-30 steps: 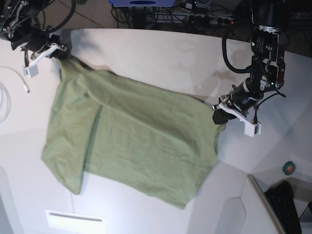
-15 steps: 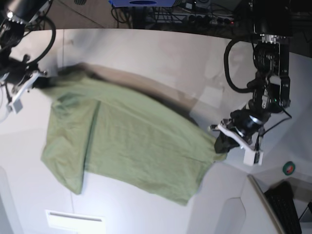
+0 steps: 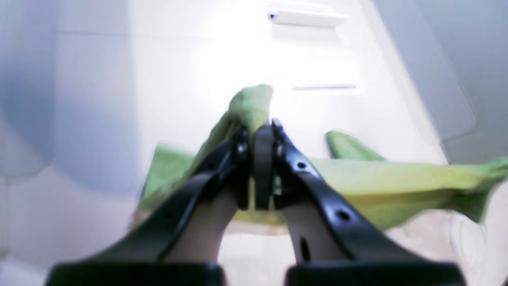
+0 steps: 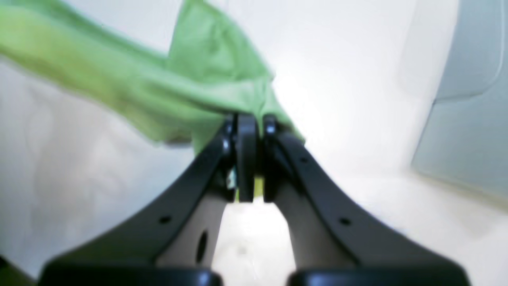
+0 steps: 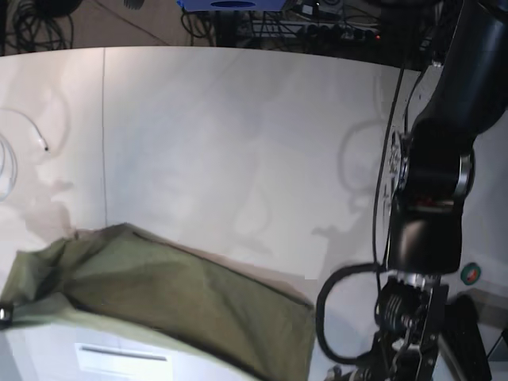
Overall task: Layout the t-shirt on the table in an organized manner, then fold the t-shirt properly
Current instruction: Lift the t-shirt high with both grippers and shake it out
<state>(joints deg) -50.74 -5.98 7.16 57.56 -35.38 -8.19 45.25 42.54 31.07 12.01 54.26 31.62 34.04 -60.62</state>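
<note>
White table (image 5: 238, 127) fills most of the base view, with a thin dark seam line (image 5: 104, 135) down its left part. Nearest the camera, the t-shirt (image 5: 167, 298) hangs in a broad olive sheet between the grippers, off the table, left to centre, partly over a pale slot (image 5: 121, 353). Both wrist views are blurred. Left gripper (image 3: 260, 131) has its jaws pressed together on a fold of the shirt, cloth bulging above the tips and trailing off to the right. Right gripper (image 4: 248, 121) is likewise clamped on green cloth, which stretches up and left from it. Left arm (image 5: 429, 214) stands tall at the right of the base view (its gripper is below the frame there). Farther back, a white cable (image 5: 24, 127) lies at the left edge, and dark cables (image 5: 317, 28) sit beyond the curved far edge.
</note>
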